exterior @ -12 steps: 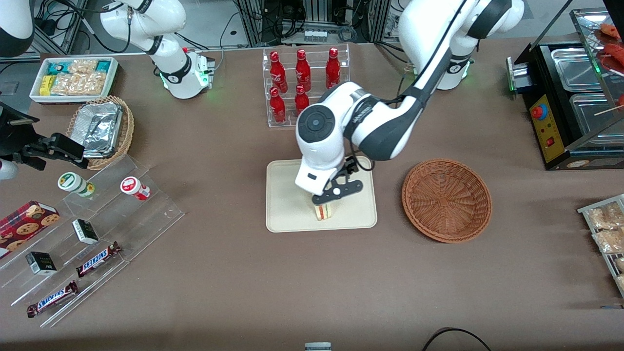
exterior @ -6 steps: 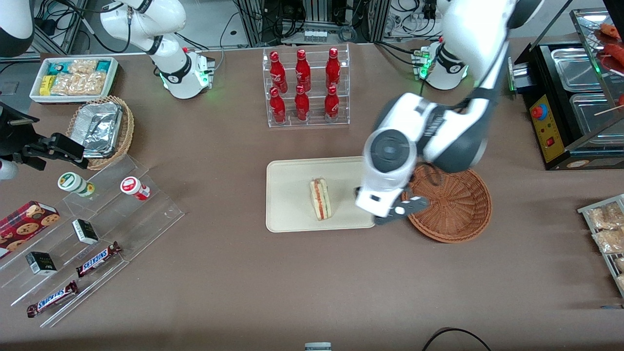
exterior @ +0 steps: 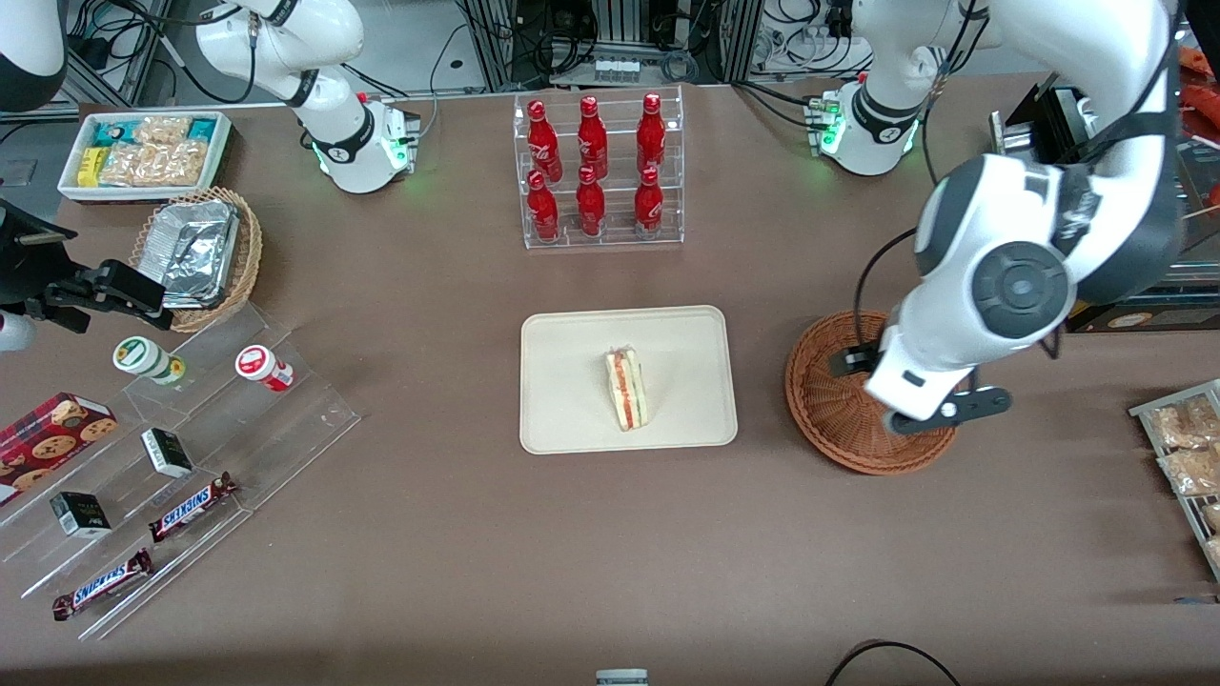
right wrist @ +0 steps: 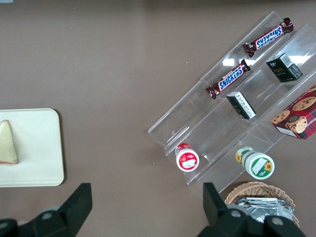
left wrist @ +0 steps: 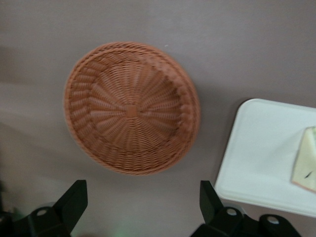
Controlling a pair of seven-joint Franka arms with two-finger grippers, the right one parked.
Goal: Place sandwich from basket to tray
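Sandwich [exterior: 626, 388] lies on tray [exterior: 572, 419], mid-frame in front view, on its side w/ red filling showing. Gripper [left wrist: 140, 210] hangs above basket [exterior: 827, 419], right of centre, fingers [left wrist: 74, 200] spread wide, holding nothing. Basket has nothing in it.

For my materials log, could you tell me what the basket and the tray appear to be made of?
The basket, under the open gripper: reddish-brown woven wicker, matte, strands radiating from its centre. The tray holding the sandwich: smooth cream sheet with a low moulded rim, probably plastic.
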